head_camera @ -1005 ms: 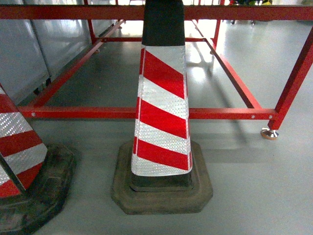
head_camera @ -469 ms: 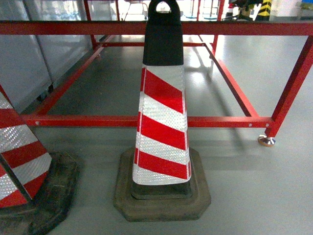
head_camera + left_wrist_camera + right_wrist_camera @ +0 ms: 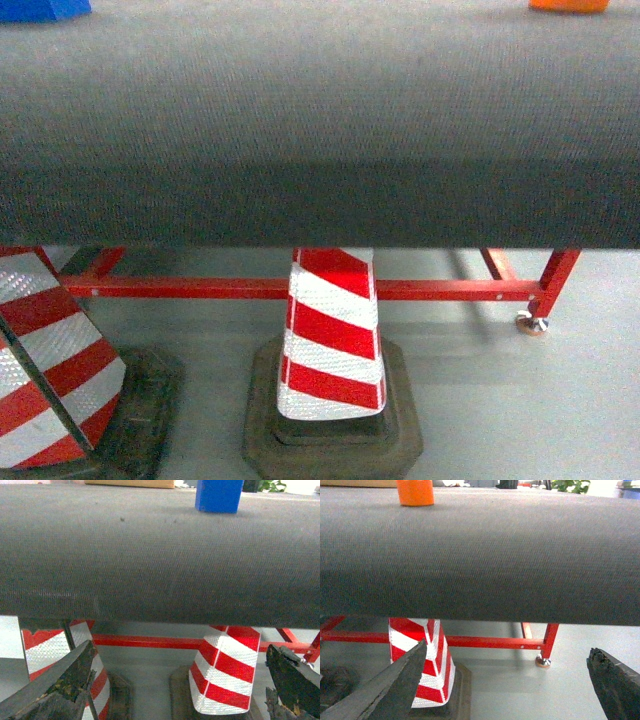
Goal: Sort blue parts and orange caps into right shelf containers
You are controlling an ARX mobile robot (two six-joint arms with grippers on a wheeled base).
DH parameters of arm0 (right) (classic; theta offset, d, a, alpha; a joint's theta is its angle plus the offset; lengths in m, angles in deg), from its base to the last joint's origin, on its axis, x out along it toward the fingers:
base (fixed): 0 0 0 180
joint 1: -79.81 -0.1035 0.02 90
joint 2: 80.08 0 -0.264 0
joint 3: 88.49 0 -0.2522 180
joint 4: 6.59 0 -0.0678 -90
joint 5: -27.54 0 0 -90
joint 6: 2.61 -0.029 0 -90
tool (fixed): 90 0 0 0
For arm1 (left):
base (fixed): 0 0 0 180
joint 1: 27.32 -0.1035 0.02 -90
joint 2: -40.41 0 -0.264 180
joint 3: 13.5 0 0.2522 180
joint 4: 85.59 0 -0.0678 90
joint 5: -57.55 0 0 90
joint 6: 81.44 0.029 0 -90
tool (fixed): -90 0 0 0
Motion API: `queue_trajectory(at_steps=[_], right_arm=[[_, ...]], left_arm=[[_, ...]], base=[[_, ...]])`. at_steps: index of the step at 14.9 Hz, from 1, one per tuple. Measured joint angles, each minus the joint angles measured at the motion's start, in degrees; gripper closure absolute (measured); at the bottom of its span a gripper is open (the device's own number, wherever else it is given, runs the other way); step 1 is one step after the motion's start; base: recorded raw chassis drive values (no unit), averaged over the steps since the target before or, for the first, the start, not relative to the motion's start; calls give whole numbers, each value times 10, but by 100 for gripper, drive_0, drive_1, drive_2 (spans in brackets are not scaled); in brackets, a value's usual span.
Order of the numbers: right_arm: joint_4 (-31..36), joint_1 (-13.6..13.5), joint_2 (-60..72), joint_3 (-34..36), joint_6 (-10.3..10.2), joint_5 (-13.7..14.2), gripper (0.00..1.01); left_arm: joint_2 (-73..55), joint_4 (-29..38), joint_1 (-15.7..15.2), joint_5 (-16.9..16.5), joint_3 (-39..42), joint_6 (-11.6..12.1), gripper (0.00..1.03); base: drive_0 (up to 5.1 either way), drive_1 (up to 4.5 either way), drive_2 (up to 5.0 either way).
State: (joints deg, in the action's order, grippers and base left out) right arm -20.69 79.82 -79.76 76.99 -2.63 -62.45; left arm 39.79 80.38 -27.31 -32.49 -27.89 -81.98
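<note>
In the head view the dark surface fills the upper picture, its near edge running straight across; a blue part sits at the far left and an orange cap at the far right, both cut by the top of the frame. No bins show anywhere, so I judge the sorting not yet begun, with every pick and drop left. Below the edge stand a striped cone in the middle and a second cone at left, before a red frame on the floor. In the left wrist view the left gripper is held higher than the surface, fingers spread wide and holding nothing; the blue part lies far across the surface, ahead and slightly right. In the right wrist view the right gripper is likewise high, fingers spread and empty, the orange cap far left. Both arms would have to go forward over the near edge; the surface between looks open.
</note>
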Motion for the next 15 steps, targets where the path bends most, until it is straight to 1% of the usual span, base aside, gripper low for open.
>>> queue_trajectory(at_steps=[15], right_arm=[[3, 0, 0, 0, 0, 0, 3]], left_arm=[[0, 3, 0, 1, 0, 2, 5]], base=[[0, 0, 0]])
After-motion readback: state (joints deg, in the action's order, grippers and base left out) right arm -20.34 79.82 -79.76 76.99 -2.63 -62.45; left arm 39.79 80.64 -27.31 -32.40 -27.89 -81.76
